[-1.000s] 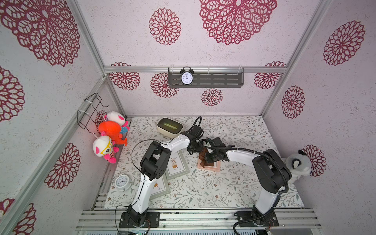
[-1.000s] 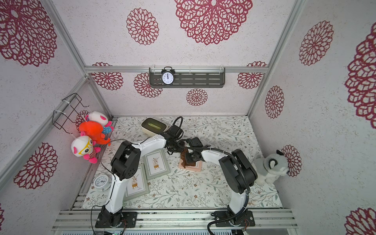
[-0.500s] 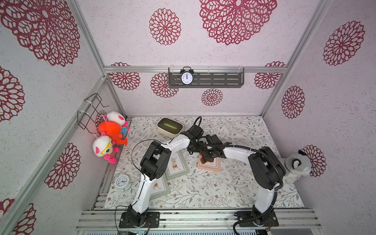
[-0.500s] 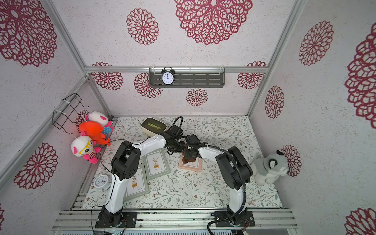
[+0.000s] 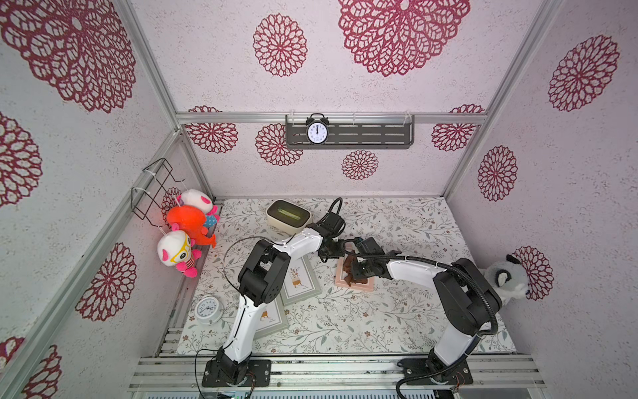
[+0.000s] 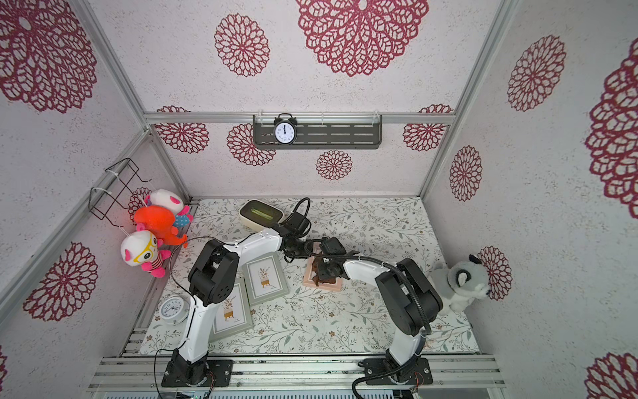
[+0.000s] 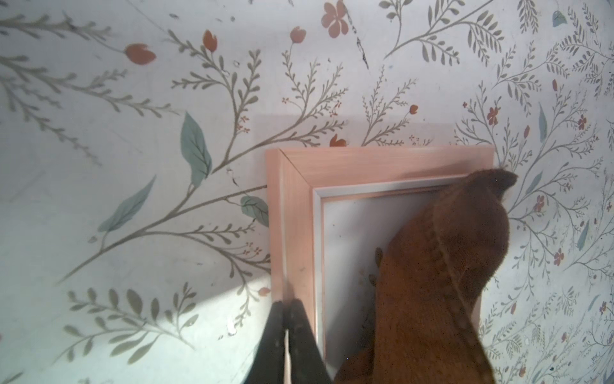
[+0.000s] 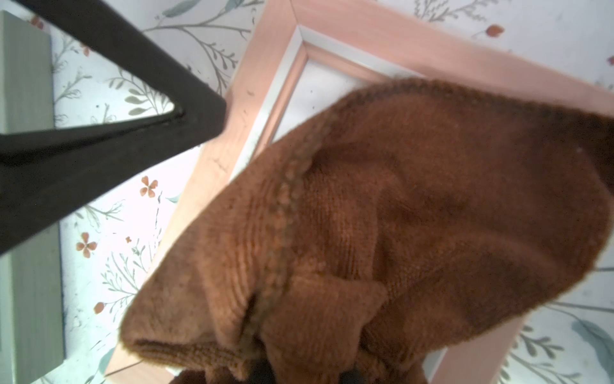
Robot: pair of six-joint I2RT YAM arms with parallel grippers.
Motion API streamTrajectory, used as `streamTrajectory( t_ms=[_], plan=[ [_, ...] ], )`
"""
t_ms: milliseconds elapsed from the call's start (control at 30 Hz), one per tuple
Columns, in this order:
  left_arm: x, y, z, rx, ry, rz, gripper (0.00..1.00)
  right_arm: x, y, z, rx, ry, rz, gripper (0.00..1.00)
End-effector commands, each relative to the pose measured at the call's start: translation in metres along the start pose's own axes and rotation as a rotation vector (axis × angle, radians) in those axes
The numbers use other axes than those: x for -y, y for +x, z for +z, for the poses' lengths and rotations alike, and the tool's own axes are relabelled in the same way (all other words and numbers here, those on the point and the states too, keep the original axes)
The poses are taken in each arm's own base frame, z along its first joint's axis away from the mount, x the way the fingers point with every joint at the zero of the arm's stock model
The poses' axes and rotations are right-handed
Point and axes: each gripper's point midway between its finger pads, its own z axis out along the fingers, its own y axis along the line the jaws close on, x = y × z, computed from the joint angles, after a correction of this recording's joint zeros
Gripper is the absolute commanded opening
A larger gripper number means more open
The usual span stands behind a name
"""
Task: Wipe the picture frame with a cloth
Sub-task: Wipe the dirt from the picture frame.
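— Where is the cloth right now?
— It's bunched in my right gripper, and the jaws are clamped on it. In the right wrist view the folds bury my fingers. The cloth hangs down onto the picture frame, covering much of the glass and one corner.

— What does it look like?
— It's plain rust-brown, soft and fuzzy, with a fine ribbed weave and a thick stitched hem along its edge. It's crumpled into a wad, not spread flat.

— And the frame?
— It's pale pink wood with a thin white inner border. It lies flat near the middle of the tabletop, a little toward the far edge. A bit of a small plant print shows under the glass beside the cloth.

— Your other arm?
— My left gripper is closed with nothing between the jaws. Its tips sit on the frame's rail, on the side away from the cloth.

— Anything nearby?
— Two grey frames lie flat toward the near left corner, apart from the pink one.
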Motion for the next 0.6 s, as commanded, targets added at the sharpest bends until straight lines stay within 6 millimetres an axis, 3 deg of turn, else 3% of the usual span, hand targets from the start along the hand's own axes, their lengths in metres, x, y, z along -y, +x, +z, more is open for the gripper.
streamTrajectory(
  t_ms=[0,300,567],
  plan=[
    [-0.057,0.094,0.056,-0.301,-0.197,-0.014,0.08,0.052,0.116,0.012,-0.439,0.218,-0.018,0.0],
    [-0.057,0.095,0.055,-0.304,-0.201,-0.013,0.08,0.074,0.048,0.044,-0.283,0.295,0.046,0.0],
    [-0.058,0.095,0.054,-0.3,-0.202,-0.012,0.08,0.053,0.014,0.01,-0.147,0.102,0.124,0.0]
  ],
)
